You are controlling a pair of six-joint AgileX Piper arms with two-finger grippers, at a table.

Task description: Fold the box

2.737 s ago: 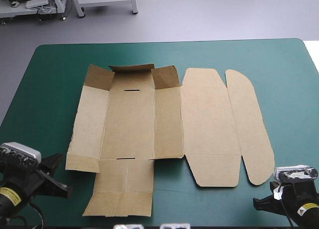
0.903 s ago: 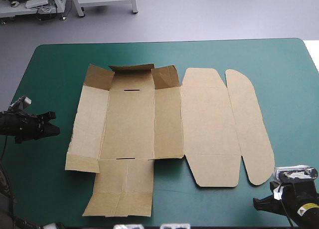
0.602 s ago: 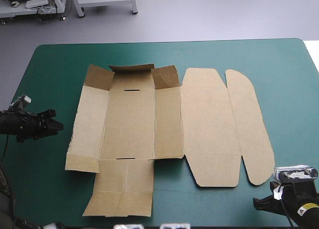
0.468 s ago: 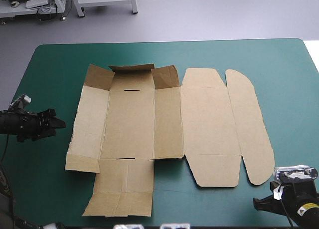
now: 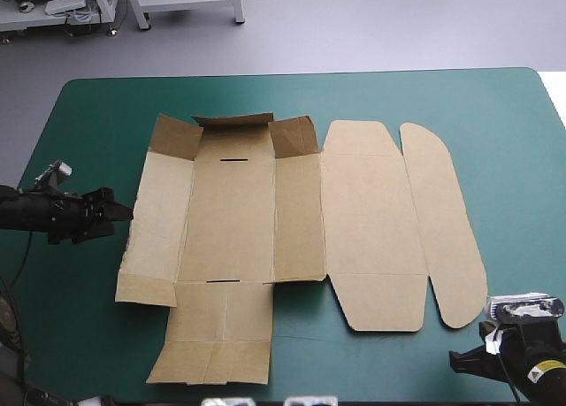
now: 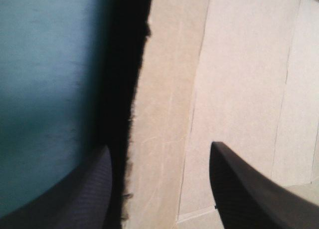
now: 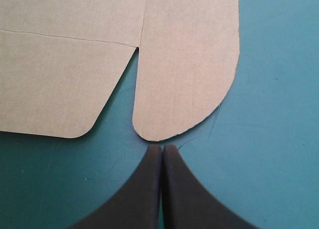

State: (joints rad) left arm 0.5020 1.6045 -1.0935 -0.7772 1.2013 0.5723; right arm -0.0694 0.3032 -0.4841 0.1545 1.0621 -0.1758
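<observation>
Box (image 5: 301, 220) mostly flat; left jaws apart, seemingly straddling its edge.

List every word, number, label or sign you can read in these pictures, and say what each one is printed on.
No text can be read in any view.
The box: plain brown board, no print on it.
The teal-green cover: no marks or signs.
Yellow sticker on the right arm, high view: dark marks, too small to read.
</observation>
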